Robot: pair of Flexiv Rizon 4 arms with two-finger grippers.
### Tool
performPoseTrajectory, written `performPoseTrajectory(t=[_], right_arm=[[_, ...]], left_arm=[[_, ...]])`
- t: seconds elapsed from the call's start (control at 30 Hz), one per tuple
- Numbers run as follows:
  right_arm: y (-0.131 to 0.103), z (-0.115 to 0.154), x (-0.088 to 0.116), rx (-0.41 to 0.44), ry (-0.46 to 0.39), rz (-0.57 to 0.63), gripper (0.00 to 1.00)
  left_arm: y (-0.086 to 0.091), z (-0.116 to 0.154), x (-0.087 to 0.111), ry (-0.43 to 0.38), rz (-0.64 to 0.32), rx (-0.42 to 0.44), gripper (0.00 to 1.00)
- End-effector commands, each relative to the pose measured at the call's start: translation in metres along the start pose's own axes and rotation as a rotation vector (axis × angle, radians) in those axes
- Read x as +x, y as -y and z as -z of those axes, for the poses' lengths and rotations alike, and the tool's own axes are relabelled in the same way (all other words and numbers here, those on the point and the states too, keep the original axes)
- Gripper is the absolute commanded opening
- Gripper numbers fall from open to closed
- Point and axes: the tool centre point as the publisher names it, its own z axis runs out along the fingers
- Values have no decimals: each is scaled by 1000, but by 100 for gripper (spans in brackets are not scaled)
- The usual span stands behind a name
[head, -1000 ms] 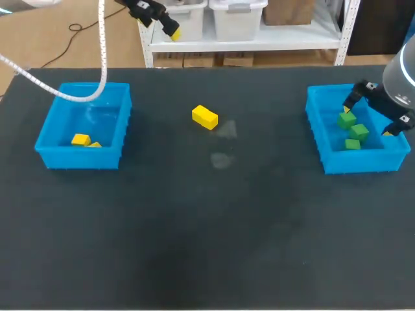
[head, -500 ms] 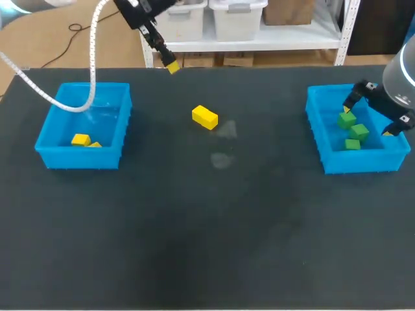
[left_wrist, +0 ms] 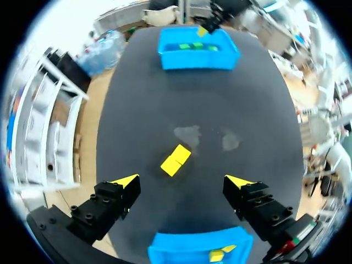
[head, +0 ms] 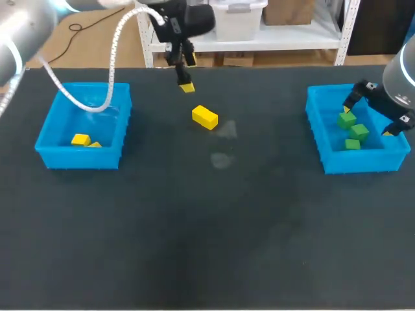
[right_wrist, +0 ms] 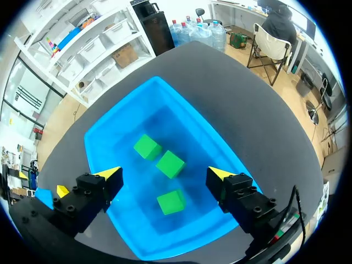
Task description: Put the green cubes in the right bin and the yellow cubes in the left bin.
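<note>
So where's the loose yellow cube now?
The cube lies on the table left of centre in the head view, between left bin and right bin, just ahead of the left gripper.

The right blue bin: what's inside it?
Three green cubes lie on the floor of the right bin. The open right hand hovering above covers the floor's corners beside its fingers, so those spots are hidden.

A cube (head: 205, 117) lies between left bin (head: 79, 159) and right bin (head: 360, 162)
</note>
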Motion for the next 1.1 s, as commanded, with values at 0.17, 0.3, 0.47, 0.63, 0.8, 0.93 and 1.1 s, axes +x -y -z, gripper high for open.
performPoseTrajectory(t=[0.17,0.3,0.47,0.63,0.8,0.93,1.1], right_arm=[[2,0,2,-3,10,-2,100],[2,0,2,-3,10,-2,100],[2,0,2,-3,10,-2,100],[2,0,2,-3,10,-2,100],[2,0,2,-3,10,-2,100],[2,0,2,-3,10,-2,100],[2,0,2,-3,10,-2,100]], left_arm=[[-14,-16,-11,-358,-343,131,100],[-9,-25,-13,-381,-347,139,100],[1,-39,-11,-419,-312,157,100],[6,-55,-8,-472,-254,160,100],[9,-68,-10,-463,-235,142,100],[7,-80,-5,-468,-235,113,100],[7,-94,0,-446,-239,45,100]])
